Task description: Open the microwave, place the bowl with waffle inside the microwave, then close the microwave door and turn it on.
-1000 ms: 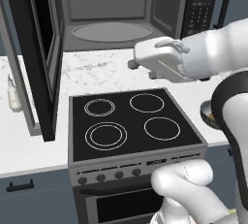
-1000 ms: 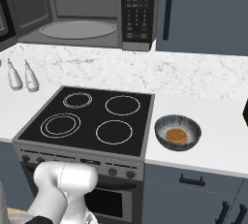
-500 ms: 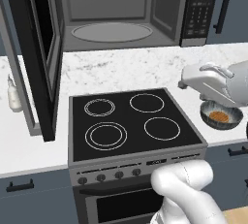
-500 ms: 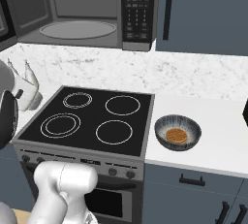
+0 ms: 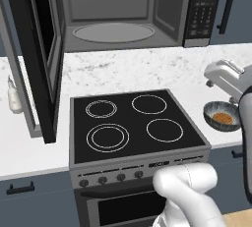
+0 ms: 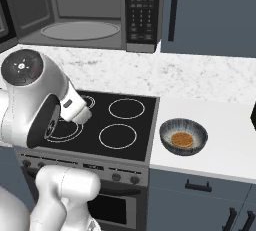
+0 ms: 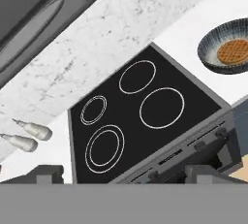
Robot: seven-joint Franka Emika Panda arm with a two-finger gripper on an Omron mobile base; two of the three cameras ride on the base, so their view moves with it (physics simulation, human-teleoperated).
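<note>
**Microwave open, bowl waiting on the worktop**

The microwave door (image 5: 42, 59) hangs wide, jaws spread above the stove (image 7: 140, 116). The bowl (image 6: 183, 136) holds the waffle (image 6: 182, 139) on the worktop (image 6: 225, 135), right of the stove.

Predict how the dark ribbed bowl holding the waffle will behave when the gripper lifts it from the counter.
The bowl looks rigid and shallow, so it should lift without flexing. Its smooth rim may be slippery. The waffle lies loose inside, so it would likely slide if the bowl tilts.
</note>
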